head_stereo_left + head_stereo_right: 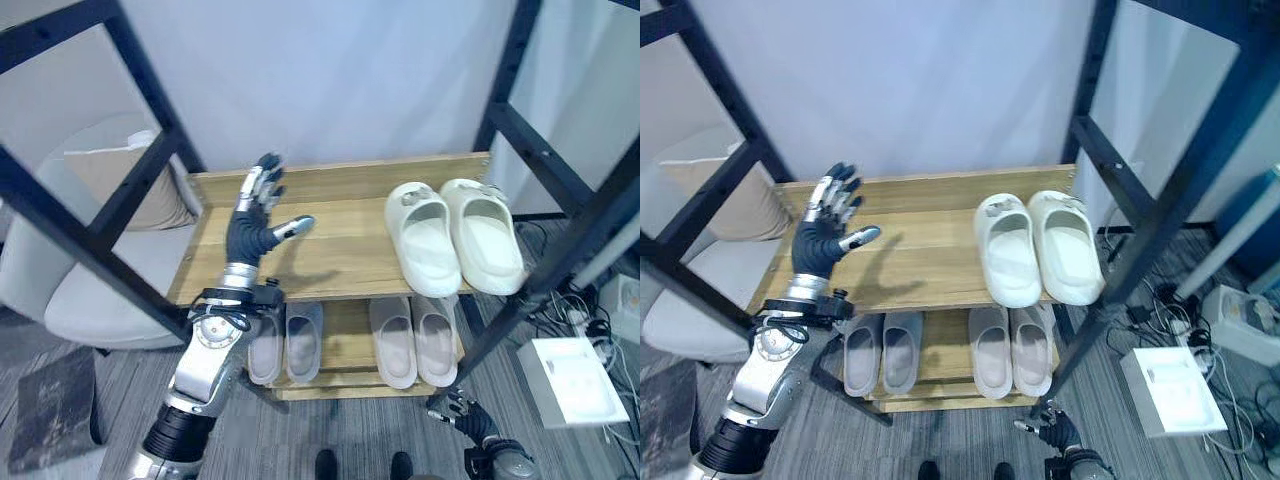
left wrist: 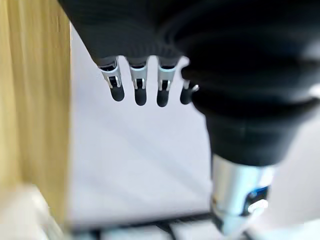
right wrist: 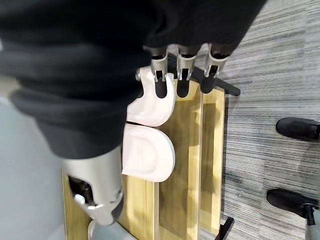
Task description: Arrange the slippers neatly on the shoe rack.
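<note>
L hand (image 1: 255,225) held spread, empty, above top shelf (image 1: 340,250); R hand (image 1: 468,415) hangs relaxed. White slippers (image 1: 455,235) could be knocked off if swept sideways.

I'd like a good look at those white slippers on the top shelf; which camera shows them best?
The left eye view: the white slippers sit whole, side by side on the top shelf. The right eye view shows much the same; the right wrist view catches only their ends.

The shoe rack (image 1: 340,245) has pale, matt wood shelves with visible grain; on its top shelf the white slippers (image 1: 455,235) look like smooth, matt foam or rubber, and the grey slippers (image 1: 350,345) below them seem similar, perhaps slightly softer
</note>
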Robot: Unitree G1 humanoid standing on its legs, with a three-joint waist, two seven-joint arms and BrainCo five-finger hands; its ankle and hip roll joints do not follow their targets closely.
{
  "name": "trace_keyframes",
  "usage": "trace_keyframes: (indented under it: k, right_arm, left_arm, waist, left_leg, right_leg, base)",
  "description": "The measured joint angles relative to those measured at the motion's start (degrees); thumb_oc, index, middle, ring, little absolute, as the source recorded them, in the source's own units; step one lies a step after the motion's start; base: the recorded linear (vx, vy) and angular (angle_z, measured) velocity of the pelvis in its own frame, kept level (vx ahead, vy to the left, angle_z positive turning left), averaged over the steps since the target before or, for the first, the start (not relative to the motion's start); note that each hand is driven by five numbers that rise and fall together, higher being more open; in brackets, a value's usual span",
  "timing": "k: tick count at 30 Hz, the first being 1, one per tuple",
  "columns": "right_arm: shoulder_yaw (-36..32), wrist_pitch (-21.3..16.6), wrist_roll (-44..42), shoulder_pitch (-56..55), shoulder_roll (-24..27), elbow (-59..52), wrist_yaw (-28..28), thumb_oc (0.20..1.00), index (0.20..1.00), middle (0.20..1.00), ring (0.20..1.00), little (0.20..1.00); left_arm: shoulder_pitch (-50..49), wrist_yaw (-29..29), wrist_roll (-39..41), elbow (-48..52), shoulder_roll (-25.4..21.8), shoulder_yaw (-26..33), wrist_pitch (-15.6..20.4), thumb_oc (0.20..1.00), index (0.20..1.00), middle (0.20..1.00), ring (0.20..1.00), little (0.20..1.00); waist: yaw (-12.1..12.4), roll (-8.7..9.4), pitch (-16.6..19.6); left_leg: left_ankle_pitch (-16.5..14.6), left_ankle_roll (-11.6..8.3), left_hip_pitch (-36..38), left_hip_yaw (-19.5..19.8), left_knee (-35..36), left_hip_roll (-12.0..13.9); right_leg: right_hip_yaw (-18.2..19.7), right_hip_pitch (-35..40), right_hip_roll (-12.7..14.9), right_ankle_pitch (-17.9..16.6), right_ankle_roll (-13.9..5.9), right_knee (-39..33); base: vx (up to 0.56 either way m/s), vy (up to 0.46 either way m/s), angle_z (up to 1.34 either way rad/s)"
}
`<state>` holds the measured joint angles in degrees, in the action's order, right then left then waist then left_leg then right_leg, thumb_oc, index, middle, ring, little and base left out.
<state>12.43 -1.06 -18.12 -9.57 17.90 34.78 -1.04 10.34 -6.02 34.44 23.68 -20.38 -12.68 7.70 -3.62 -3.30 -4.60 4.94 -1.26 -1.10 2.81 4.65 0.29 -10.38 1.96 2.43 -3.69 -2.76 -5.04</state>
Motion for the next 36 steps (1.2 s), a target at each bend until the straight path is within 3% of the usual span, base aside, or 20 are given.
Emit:
trace_keyframes:
  k: [3, 9, 13, 16, 18, 23, 26, 32, 36]
  right_arm:
    - [0.46, 0.25, -0.02, 0.87, -0.33, 3.47, 0.43, 1.0, 1.0, 1.0, 1.0, 1.0]
    - [3.52, 0.16, 0.18, 3.67, -1.35, 7.05, 0.51, 1.0, 1.0, 1.0, 1.0, 1.0]
    - [5.13, 0.02, 0.33, 6.06, -2.59, 7.59, 0.56, 1.0, 1.0, 1.0, 1.0, 1.0]
    - [5.86, -0.52, 1.3, 7.32, -2.75, 7.56, 0.6, 1.0, 1.0, 1.0, 1.0, 1.0]
    - [6.67, -1.09, 1.3, 7.01, -2.59, 7.38, 0.58, 1.0, 1.0, 1.0, 1.0, 1.0]
    - [7.17, -1.05, 1.31, 4.78, -2.23, 4.46, 0.57, 1.0, 1.0, 1.0, 1.0, 1.0]
    - [7.16, -0.99, 1.28, 3.63, -2.27, 2.71, 0.44, 1.0, 1.0, 1.0, 1.0, 1.0]
    - [7.06, -0.98, 1.0, 3.41, -2.38, 2.29, -1.02, 1.0, 1.0, 1.0, 1.0, 1.0]
    - [7.0, -1.01, -0.63, 3.39, -2.38, 2.34, -2.14, 1.0, 1.0, 1.0, 1.0, 1.0]
  left_arm:
    - [1.63, 6.46, 7.5, 5.66, -0.35, -5.8, 0.69, 1.0, 1.0, 1.0, 1.0, 1.0]
    - [4.44, 13.31, 9.98, 7.38, -1.99, -19.19, -1.12, 1.0, 1.0, 1.0, 1.0, 1.0]
    - [4.8, 18.15, 9.34, -2.44, -2.25, -29.25, -4.94, 1.0, 1.0, 1.0, 1.0, 1.0]
    - [3.55, 20.71, 2.44, -16.44, -3.02, -34.74, -7.3, 1.0, 1.0, 1.0, 1.0, 1.0]
    - [0.52, 21.09, -5.35, -26.55, -3.29, -35.07, -8.16, 1.0, 1.0, 1.0, 1.0, 1.0]
    - [-6.88, 18.7, -12.54, -38.88, -2.1, -32.67, -8.08, 1.0, 1.0, 1.0, 1.0, 1.0]
    - [-10.56, 15.49, -15.36, -45.31, -0.39, -28.31, -7.57, 1.0, 1.0, 1.0, 1.0, 1.0]
    - [-15.08, 7.29, -12.6, -52.4, 4.52, -17.18, -6.64, 1.0, 1.0, 1.0, 1.0, 1.0]
    - [-15.19, 3.87, -11.18, -55.26, 5.5, -15.02, -6.52, 1.0, 1.0, 1.0, 1.0, 1.0]
  waist:
    - [0.04, 0.15, 0.12]
    - [0.15, 0.02, 0.2]
    - [0.06, -0.36, 0.44]
    - [-0.27, -0.79, 0.71]
    - [-0.71, -0.82, 0.64]
    - [-0.71, -0.39, 0.29]
    - [-0.53, 0.15, -0.16]
    - [0.03, 0.67, -0.77]
    - [0.23, 0.73, -0.8]
  left_leg:
    - [0.08, -0.05, 0.06, 1.06, -0.01, -0.22]
    - [0.03, -0.52, 0.08, 1.49, 0.0, -0.16]
    - [-0.04, -0.46, 0.08, 1.4, 0.03, -0.14]
    - [0.0, -0.56, -0.13, 1.0, 0.28, -0.05]
    - [0.05, -0.54, -0.52, 0.96, 0.24, 0.01]
    - [0.35, -0.07, -0.56, -0.2, -0.02, 0.14]
    - [0.34, -0.08, -0.27, -0.18, -0.01, 0.14]
    - [-0.53, -0.51, 0.03, 0.23, 0.36, 0.17]
    - [-0.68, -0.24, -0.03, 0.53, 0.36, 0.17]
  right_leg:
    - [-0.72, 0.49, 0.11, 0.15, -0.15, -0.01]
    - [-1.19, 0.67, 0.0, 0.19, -0.08, -0.01]
    - [-1.07, 0.58, -0.01, 0.17, -0.07, -0.01]
    - [-0.7, -0.23, -0.05, 0.25, 0.21, 0.0]
    - [-0.66, -0.45, -0.11, 0.17, 0.08, -0.01]
    - [-0.29, -0.73, -0.08, 0.2, 0.07, -0.03]
    - [-0.38, -0.32, -0.1, 0.28, 0.03, -0.03]
    - [-0.53, 0.17, -0.13, 0.39, 0.14, -0.03]
    - [-0.61, 0.22, -0.14, 0.48, 0.3, -0.03]
  base:
    - [0.0, 0.014, 0.15]
    - [-0.01, 0.018, 0.03]
    - [-0.02, 0.022, -0.01]
    - [-0.03, 0.039, -0.06]
    - [-0.05, 0.038, -0.05]
    - [0.0, 0.017, -0.08]
    - [0.0, 0.0, 0.0]
    - [0.0, -0.007, 0.02]
    - [0.0, -0.008, 0.03]
